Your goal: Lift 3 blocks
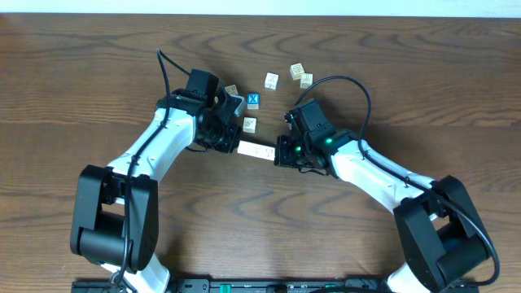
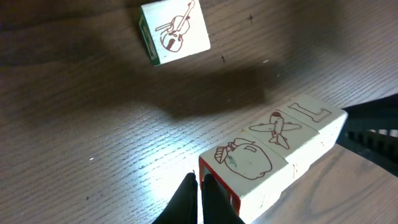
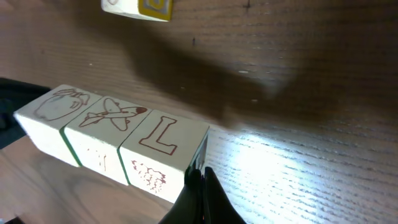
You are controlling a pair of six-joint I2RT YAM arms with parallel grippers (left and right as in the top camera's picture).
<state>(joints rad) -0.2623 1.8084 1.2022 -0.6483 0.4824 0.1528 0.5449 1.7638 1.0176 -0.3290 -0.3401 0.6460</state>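
Left pincer (image 1: 234,145) is closed, its fingers pressed together with nothing between them, and its tips butt against the left end of a row of three blocks (image 1: 256,150). The right pincer (image 1: 278,154) is closed the same way and bears on the row's right end, so the row is squeezed lengthwise between the two arms.

The row sits mid-worktop, slightly nearer than the loose cubes, its blocks touching face to face. From left to right they are the pouch block (image 2: 245,163), the aeroplane block (image 2: 278,127) and the L block (image 2: 313,112). In both wrist views the row's dark shadow falls on the worktop (image 1: 407,65) apart from the blocks, so the row seems to hang clear of the wood.

Just beyond it lies a violin cube (image 2: 177,31) with a green side. Farther off are a blue cube (image 1: 253,100) marked X and a few pale cubes (image 1: 298,71) scattered just beyond it.
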